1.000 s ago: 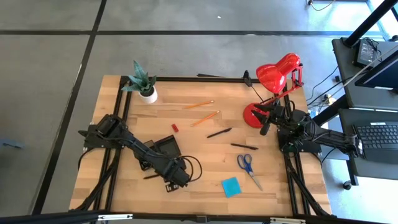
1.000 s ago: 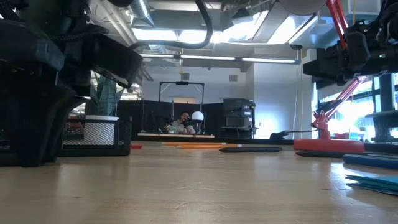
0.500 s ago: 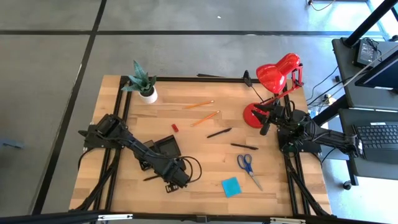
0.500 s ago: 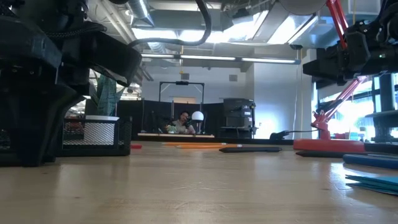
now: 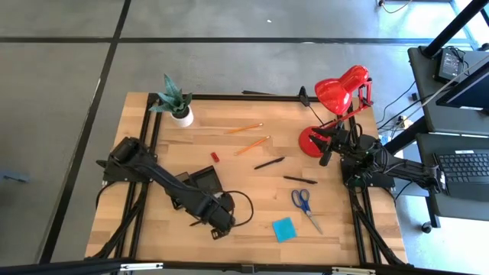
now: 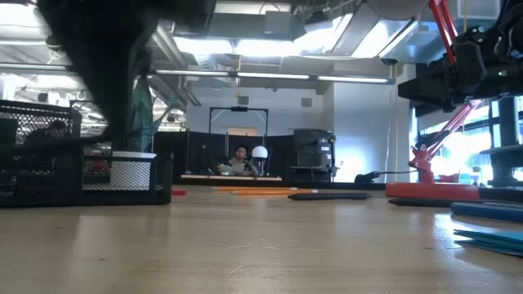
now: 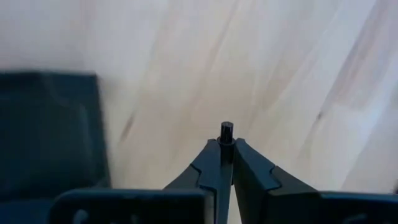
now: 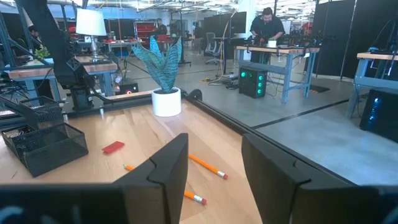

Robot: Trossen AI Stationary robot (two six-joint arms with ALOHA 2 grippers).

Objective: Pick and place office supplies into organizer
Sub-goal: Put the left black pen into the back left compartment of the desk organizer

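My left gripper (image 5: 219,223) hangs over the near-left part of the table, just near of the black mesh organizer (image 5: 202,182), shut on a black pen (image 7: 226,130). Above the table in the low view, the left arm (image 6: 110,73) stands in front of the organizer (image 6: 82,167). My right gripper (image 5: 327,155) waits open (image 8: 214,168) beside the lamp base. On the table lie two orange pencils (image 5: 244,128) (image 5: 252,145), a red piece (image 5: 215,156), two black pens (image 5: 269,163) (image 5: 299,180), blue-handled scissors (image 5: 304,205) and a blue sticky pad (image 5: 283,228). My left gripper pinches the black pen between its two fingertips (image 7: 211,163), pointing down at the table. Only a short end of the pen (image 7: 226,129) shows past the tips. The fingers hide the rest, so I cannot tell how the pen hangs.
A potted plant (image 5: 176,103) stands at the far-left corner and a red desk lamp (image 5: 340,95) at the far right. Black rails (image 5: 244,97) frame the table. Bare wood lies between the organizer and the scissors. A person sits far behind the table (image 6: 239,161).
My left gripper has risen off the table and shifted slightly toward the right edge. In the low view its bulk has left the table top, and the organizer now shows behind it.
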